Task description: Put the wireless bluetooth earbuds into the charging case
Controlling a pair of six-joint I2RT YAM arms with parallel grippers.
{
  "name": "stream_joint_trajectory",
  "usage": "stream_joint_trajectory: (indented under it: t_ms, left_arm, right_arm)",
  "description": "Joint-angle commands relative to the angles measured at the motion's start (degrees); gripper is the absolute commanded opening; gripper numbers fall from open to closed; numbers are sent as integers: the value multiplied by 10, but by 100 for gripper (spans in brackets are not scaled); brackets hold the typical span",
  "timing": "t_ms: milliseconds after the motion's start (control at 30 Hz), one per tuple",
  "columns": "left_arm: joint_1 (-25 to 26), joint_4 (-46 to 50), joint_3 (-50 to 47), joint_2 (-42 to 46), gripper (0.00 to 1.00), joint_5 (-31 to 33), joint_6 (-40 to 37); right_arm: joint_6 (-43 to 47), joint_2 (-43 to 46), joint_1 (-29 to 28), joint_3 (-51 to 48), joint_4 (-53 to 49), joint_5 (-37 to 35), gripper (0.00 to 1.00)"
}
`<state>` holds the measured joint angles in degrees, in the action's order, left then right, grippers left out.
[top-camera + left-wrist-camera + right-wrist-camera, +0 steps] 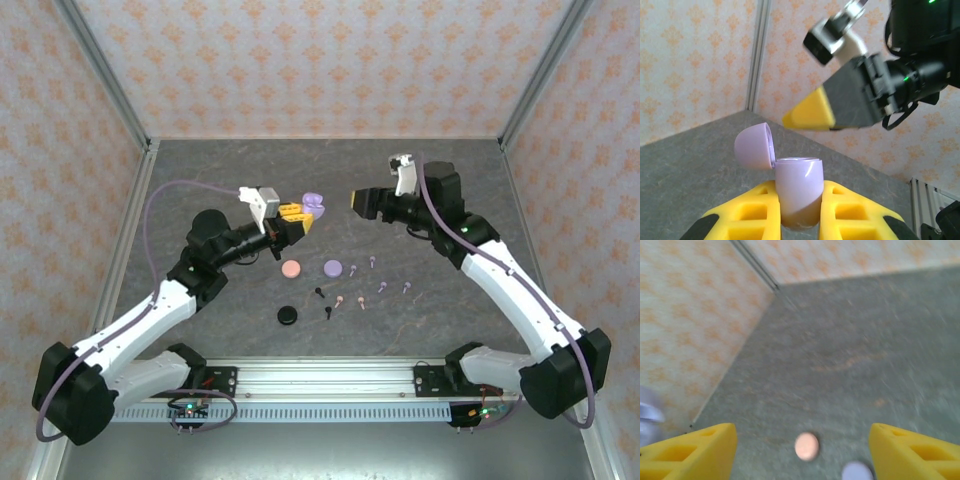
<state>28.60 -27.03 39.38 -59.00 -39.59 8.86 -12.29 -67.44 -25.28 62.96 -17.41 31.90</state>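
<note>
— Since you ask after the earbuds, they all lie loose on the bench (220, 170), below both pincers and nearer the arm bases. Four lilac earbuds (383, 287) are scattered beneath the right pincer (362, 201). Two pink earbuds (339, 300) sit side by side a little closer to the bases, and two black earbuds (328, 312) are just left of the pink pair.

— And the case?

— The lilac charging case (797, 192) is up off the bench, clenched between the yellow fingers (855, 215) of the left pincer (300, 220). Its lid (755, 146) is swung open on the hinge and leans off to one side of the body. From where I stand I can't see inside it.

— Is the other pincer holding anything?

— No. The right pincer is released, its two yellow fingers spread wide. It hangs in the air right across from the held case, tip pointed toward it, with a gap between the two.

— What else is lying about?

— Three shut round cases. A pink case (291, 268) and a closed lilac case (333, 267) lie side by side beneath the left pincer. A black case (288, 315) sits farther toward the bases, left of the black earbuds.
</note>
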Motion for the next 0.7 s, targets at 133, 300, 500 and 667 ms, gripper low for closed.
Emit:
stream_joint_trajectory:
  t_ms: [133,300,500,667]
  left_arm:
    - [15,-10,-3,28,0,-38,-57]
    - [24,-18,5,34,0,-51,-60]
    - [30,-4,25,23,0,-72,-60]
    - [32,-6,26,16,0,-67,-61]
  right_arm:
    - [-56,-54,3,-36,-143,-101,58]
    - [-50,-128,1,-37,-182,-132,51]
    - [-62,-162,-1,-59,-213,-154,48]
    - [-87,-163,-4,-101,-222,-164,45]
